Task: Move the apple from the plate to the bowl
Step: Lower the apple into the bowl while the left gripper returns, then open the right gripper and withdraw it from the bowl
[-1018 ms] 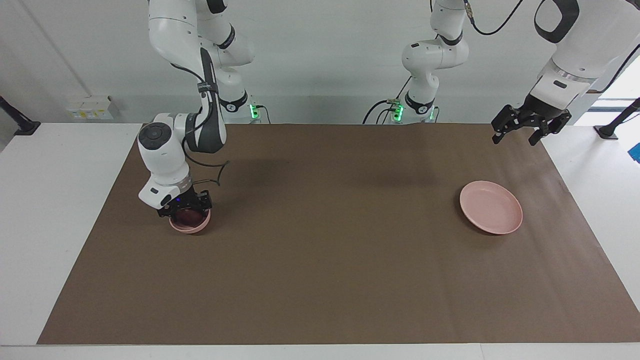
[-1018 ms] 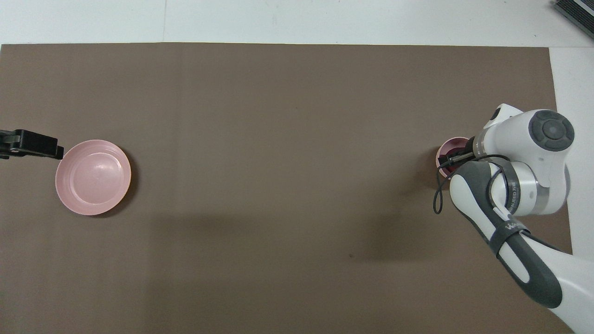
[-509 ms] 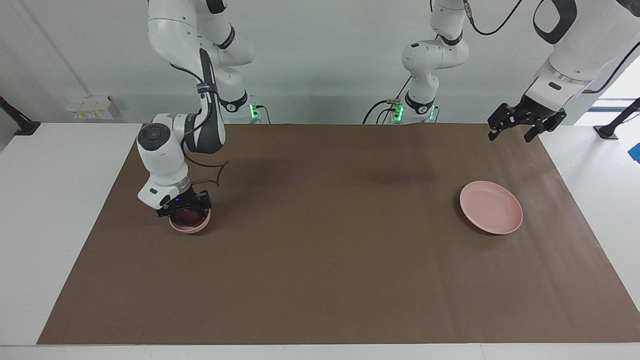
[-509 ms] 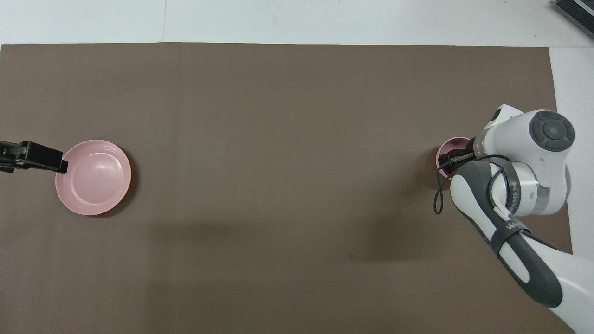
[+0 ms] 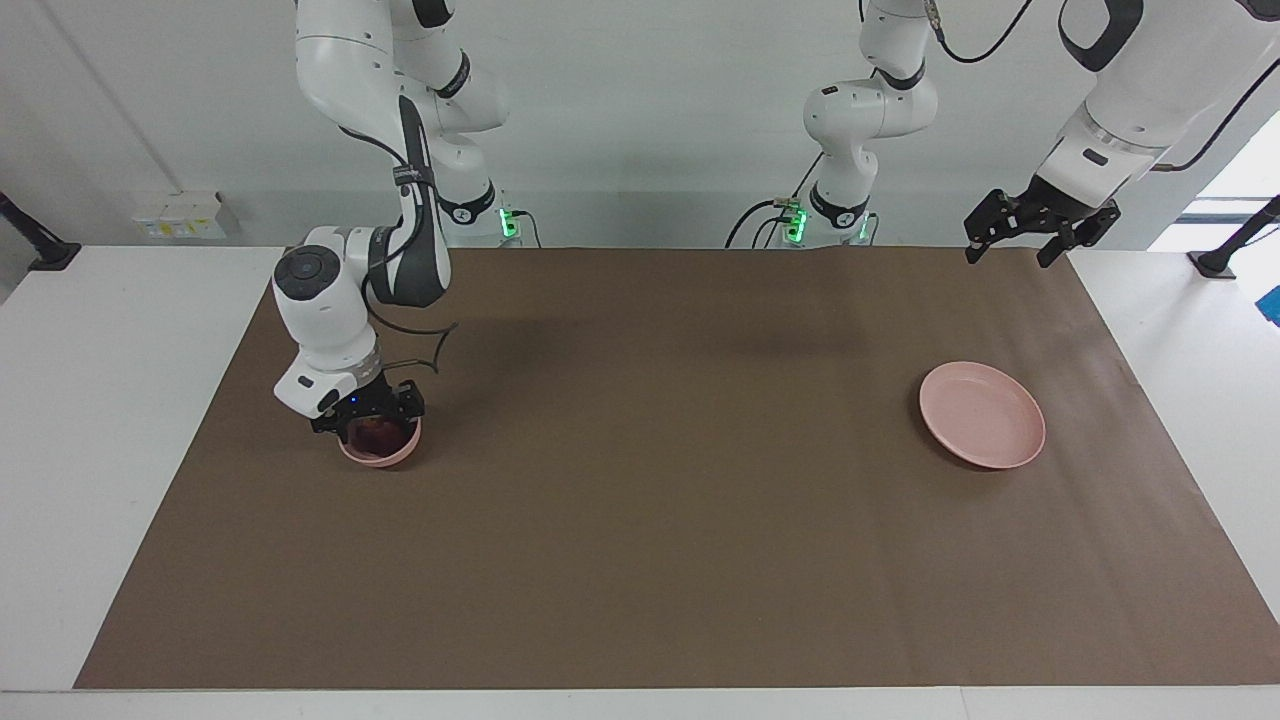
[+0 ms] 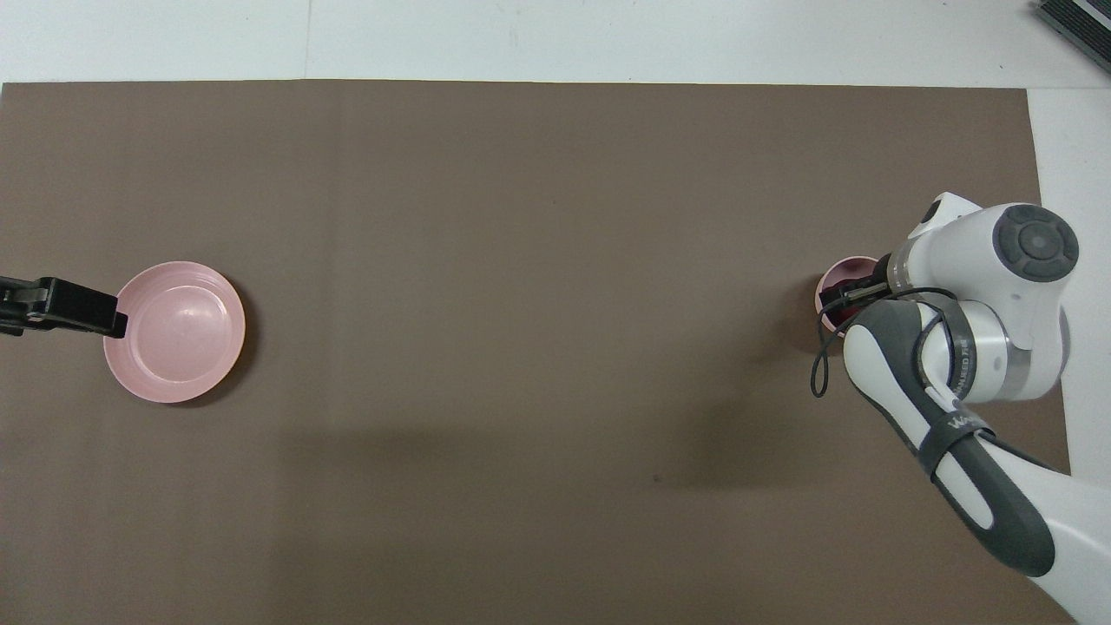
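The dark red apple lies in the small pink bowl at the right arm's end of the brown mat. My right gripper stands just over the bowl, open, its fingers on either side of the apple. In the overhead view the right arm's wrist covers most of the bowl, and only a dark red sliver of the apple shows. The flat pink plate sits bare at the left arm's end. My left gripper hangs open, high over the mat beside the plate.
A brown mat covers the table, with white table margins at both ends. Green-lit arm bases stand at the robots' edge. A dark object pokes in at a corner of the overhead view.
My right gripper has opened over the bowl, leaving the apple in it. The left gripper has drawn back toward the robots.
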`<state>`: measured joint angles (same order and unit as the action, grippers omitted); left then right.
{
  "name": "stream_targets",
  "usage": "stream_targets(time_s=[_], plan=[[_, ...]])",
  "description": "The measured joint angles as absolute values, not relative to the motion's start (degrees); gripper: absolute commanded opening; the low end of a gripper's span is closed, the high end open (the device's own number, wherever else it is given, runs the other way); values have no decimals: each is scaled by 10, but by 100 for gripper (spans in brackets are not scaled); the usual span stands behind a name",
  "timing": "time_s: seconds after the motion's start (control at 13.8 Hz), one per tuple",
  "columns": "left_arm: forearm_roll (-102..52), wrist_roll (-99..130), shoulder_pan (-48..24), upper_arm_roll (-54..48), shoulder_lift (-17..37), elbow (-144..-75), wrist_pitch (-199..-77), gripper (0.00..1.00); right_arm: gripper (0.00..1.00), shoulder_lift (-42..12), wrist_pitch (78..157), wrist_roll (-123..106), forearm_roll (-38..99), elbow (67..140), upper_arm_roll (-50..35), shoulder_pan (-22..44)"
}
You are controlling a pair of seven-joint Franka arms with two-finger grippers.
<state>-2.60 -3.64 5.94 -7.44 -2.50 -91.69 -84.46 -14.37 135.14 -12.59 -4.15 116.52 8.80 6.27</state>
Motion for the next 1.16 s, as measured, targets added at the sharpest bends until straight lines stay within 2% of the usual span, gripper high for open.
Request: stream_targets(time_s=[0.29, 0.58, 0.87, 1.16], plan=[[-26, -27, 21, -41, -26, -915, -843, 100, 100, -96, 1320, -80, -40, 1146, 84, 65], [-26, -25, 19, -32, -29, -915, -842, 100, 100, -21, 1159, -47, -39, 1077, 80, 67], [-26, -25, 19, -29, -29, -915, -841, 100, 100, 31, 1014, -46, -39, 1004, 82, 66], [-26, -25, 19, -29, -29, -915, -841, 100, 100, 46, 893, -46, -34, 915, 82, 66]])
